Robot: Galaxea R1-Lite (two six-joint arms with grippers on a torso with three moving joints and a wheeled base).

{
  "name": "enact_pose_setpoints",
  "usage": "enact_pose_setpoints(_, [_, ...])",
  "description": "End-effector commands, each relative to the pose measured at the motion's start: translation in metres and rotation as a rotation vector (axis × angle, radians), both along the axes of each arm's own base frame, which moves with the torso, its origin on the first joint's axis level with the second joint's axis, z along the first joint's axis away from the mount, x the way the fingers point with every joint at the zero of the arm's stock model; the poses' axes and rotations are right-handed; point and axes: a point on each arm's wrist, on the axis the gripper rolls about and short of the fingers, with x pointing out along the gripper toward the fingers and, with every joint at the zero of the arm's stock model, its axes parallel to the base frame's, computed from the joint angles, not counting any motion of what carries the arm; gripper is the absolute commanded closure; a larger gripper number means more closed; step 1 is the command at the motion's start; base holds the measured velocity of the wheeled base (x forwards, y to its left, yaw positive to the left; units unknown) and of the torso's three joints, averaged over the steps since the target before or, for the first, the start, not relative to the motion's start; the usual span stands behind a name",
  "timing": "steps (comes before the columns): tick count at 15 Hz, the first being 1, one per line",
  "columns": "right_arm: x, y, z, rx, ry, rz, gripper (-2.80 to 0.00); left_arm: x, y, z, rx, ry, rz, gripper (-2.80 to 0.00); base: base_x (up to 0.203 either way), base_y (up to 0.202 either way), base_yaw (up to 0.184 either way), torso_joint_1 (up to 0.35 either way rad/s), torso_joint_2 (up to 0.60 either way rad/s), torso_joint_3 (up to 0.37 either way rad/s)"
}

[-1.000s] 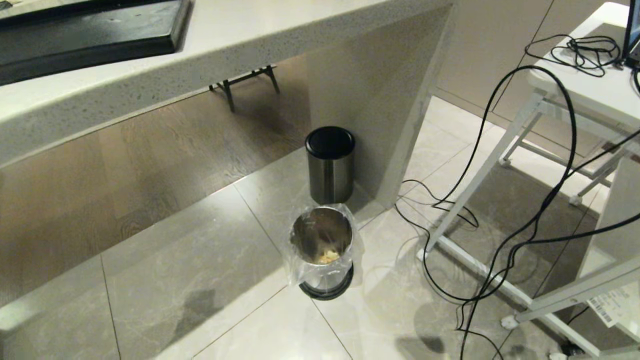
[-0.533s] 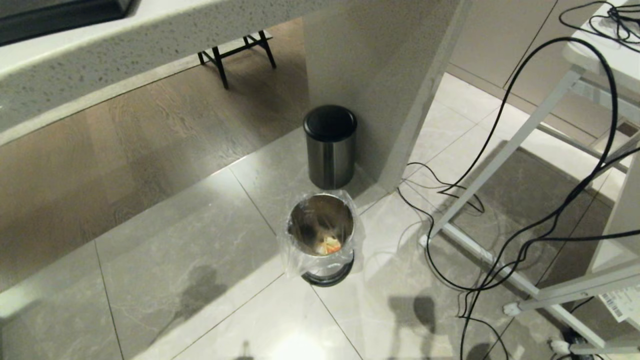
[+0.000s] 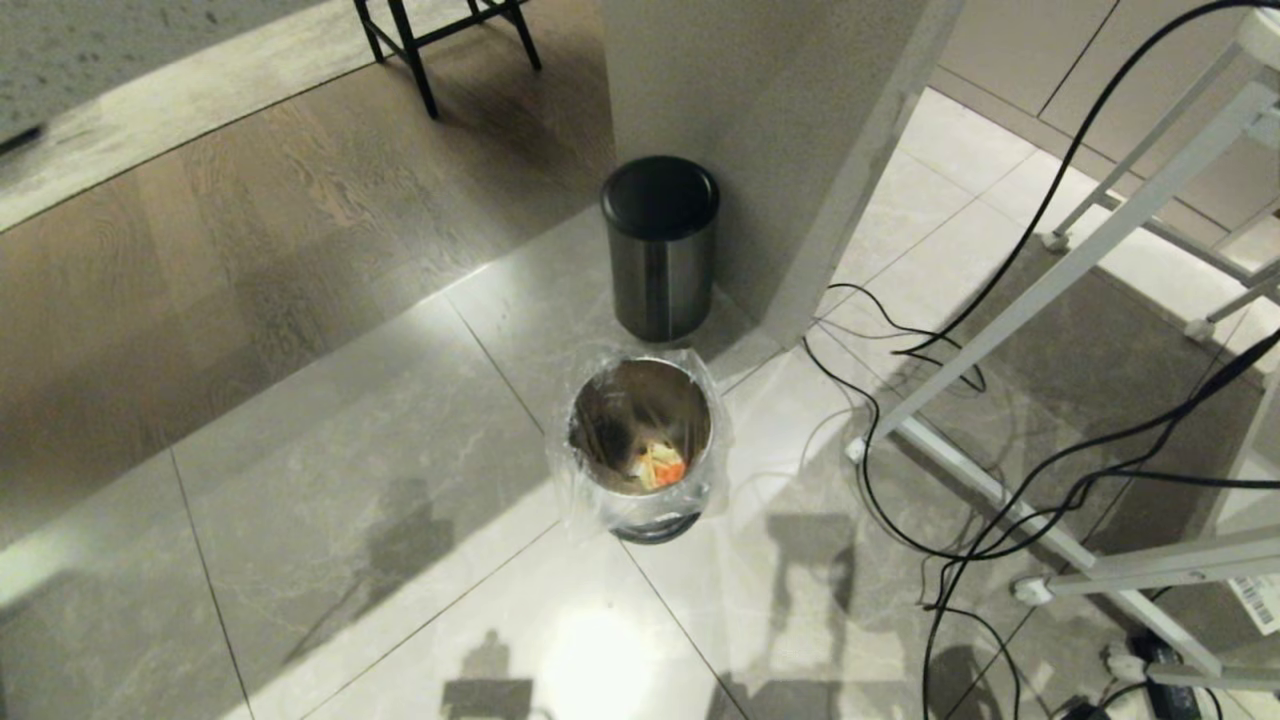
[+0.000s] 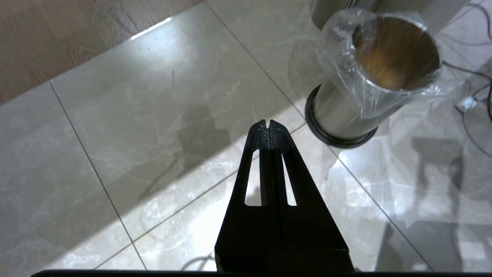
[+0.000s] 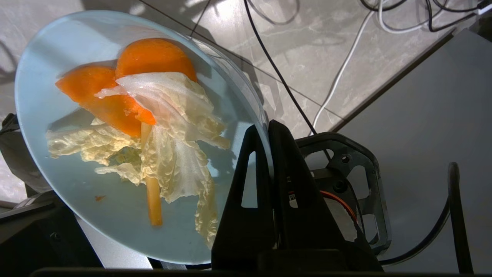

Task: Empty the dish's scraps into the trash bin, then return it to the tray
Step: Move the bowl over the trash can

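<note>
The floor [image 3: 330,520] is made of big shiny grey tiles, with brown wood boards in the upper left of the head view. The trash bin [image 3: 640,440] stands on the tiles in the middle, with a clear bag over its rim. Just behind it stands a taller dark bin [image 3: 659,250] with a black lid. Black cables [image 3: 960,540] lie on the tiles at the right, around white frame legs [image 3: 1080,560].
</note>
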Motion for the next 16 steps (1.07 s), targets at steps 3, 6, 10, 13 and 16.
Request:
enact_pose_setpoints(3, [-0.001,0.0,-0.001,-0.001,0.005,-0.004,0.0,0.0,0.0,0.0,0.0,0.001,0.001,0.0,0.0,0.0,0.0,0.002,0.0,-0.192])
enact_pose_setpoints(6, [-0.001,0.0,-0.001,-0.001,0.005,-0.004,0.0,0.0,0.0,0.0,0.0,0.001,0.001,0.0,0.0,0.0,0.0,-0.002,0.0,-0.197])
enact_pose_setpoints(10, [0.0,0.0,0.0,-0.001,0.0,-0.004,0.0,0.0,0.0,0.0,0.0,0.001,0.001,0.0,0.0,0.0,0.0,0.005,0.0,-0.196])
enact_pose_setpoints(13, [0.002,0.001,0.004,0.004,-0.022,-0.005,0.0,0.0,0.0,0.0,-0.001,0.001,0.002,0.0,0.0,0.0,0.0,-0.002,0.0,-0.165])
enact_pose_setpoints(16, [0.007,0.003,0.013,0.019,-0.059,-0.005,0.0,0.0,0.0,0.0,-0.001,0.001,0.004,0.0,0.0,0.0,0.0,0.002,0.0,-0.033])
